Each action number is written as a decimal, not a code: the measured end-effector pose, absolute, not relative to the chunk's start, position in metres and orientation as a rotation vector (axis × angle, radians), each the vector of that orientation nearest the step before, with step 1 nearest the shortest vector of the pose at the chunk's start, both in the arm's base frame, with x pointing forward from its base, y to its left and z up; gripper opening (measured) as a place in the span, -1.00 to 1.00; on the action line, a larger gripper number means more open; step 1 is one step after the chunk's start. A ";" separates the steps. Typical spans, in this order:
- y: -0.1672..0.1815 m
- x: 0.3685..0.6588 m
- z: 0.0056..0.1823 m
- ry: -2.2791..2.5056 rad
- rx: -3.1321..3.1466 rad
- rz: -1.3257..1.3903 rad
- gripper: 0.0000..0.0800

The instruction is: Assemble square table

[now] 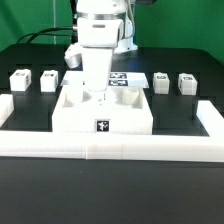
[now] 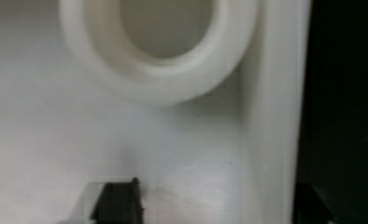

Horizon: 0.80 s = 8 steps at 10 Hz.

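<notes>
Over square table [image 1: 130,118] far edge | hand [image 1: 101,96] tips indistinct | spread, not yet pinching

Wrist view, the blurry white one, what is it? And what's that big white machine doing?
The big white machine is a robot arm with a two-finger gripper at its end. One camera watches from the side; the blurry picture comes from a camera on the arm's wrist, very close up. The gripper is down at the square table top, a thick white slab; the wrist view shows a round hole in it. Two short white legs wait at the exterior view's left, two at its right. Behind lies the marker board, in front a low white wall. The fingers do not yet pinch the slab.
</notes>
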<state>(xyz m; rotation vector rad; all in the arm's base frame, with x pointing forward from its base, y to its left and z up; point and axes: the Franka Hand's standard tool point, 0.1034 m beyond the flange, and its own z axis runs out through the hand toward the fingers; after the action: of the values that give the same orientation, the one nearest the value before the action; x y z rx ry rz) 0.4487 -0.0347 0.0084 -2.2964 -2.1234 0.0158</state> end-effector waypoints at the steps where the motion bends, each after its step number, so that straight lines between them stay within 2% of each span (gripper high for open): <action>1: -0.035 0.449 0.008 -2.123 -2.297 0.016 -0.66; 2: -0.035 0.449 0.008 -2.123 -2.297 0.016 -0.66; 3: -0.035 0.449 0.009 -2.122 -2.300 0.014 -0.86; 8: -0.036 0.449 0.009 -2.121 -2.301 0.014 -0.86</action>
<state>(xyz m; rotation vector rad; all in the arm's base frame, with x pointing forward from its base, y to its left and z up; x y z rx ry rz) 0.4491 -0.0355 0.0086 -2.3006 -2.1214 0.0141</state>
